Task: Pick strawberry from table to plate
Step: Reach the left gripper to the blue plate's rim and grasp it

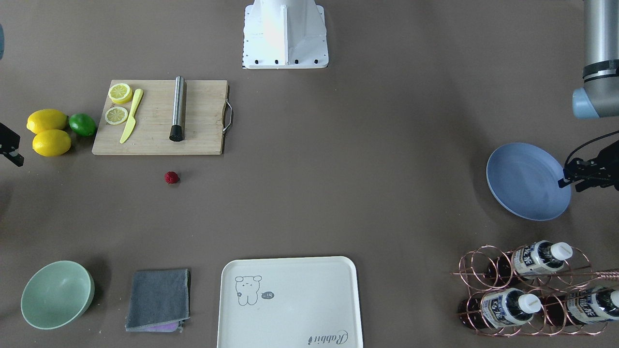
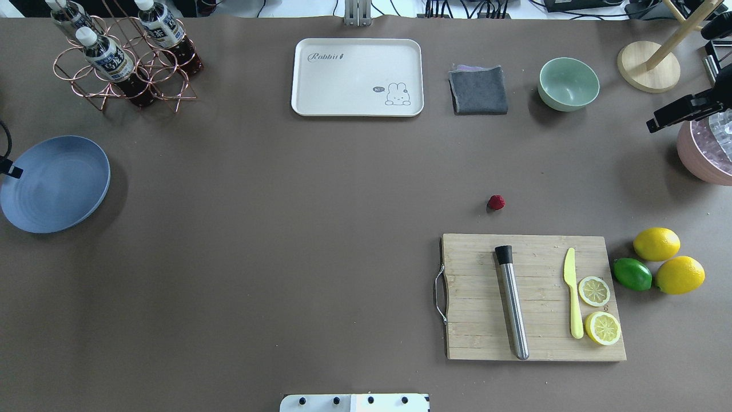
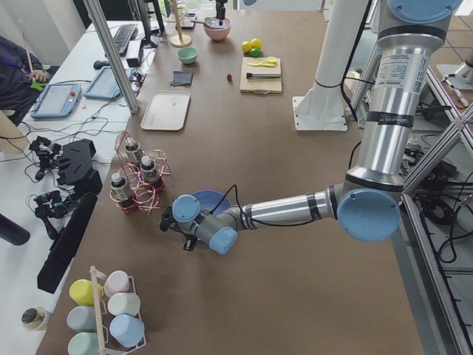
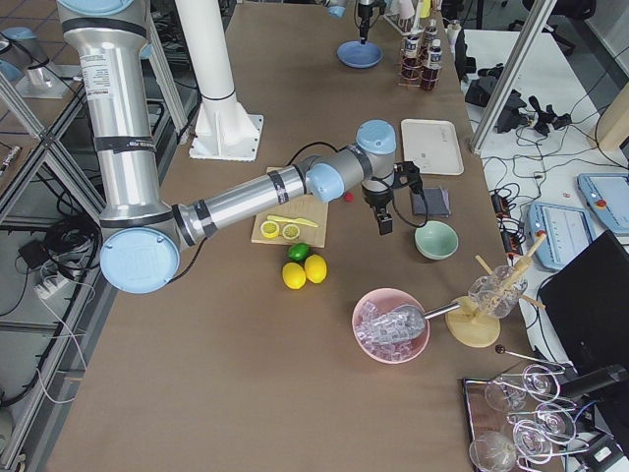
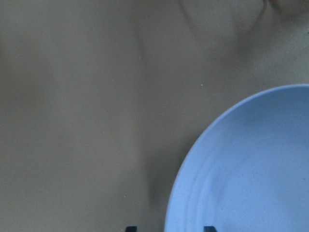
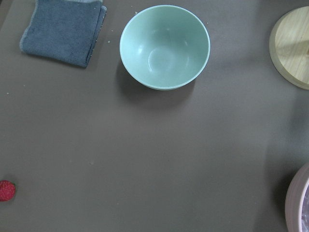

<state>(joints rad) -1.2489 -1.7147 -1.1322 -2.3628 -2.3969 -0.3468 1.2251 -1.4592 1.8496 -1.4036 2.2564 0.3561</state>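
Nothing picked yet. The strawberry (image 2: 496,202) sits alone on the table (image 2: 286,240), just past the far edge of the cutting board (image 2: 532,297). That's on the robot's right half, well apart from the plate (image 2: 54,183), which lies bare at the far left edge. So the step in hand, as we read it, is reach & grasp.

The right gripper (image 2: 655,124) hangs out by the right edge near a pink bowl (image 2: 706,157). Its wrist cam catches the berry only at the lower-left corner, w/ the green bowl (image 6: 165,46) up top. Its fingers are wide apart. The left gripper (image 1: 568,176) hovers by the plate's rim, fingertips (image 5: 130,228) half open & closing w/ the rim btw them.

We judge the right arm the closer one for the pick. To do it well:
- Centre the berry in the wrist view first.
- Come straight down w/ fingers wide enough to straddle it, tips nearly to the table, since it's tiny & low.
- Close gently. It's round & bumpy, so it prob. rolls or squirts out if pinched off-centre.
- Keep clear of the board edge.
- Get the grip firm before lifting, as the carry to the plate is long.
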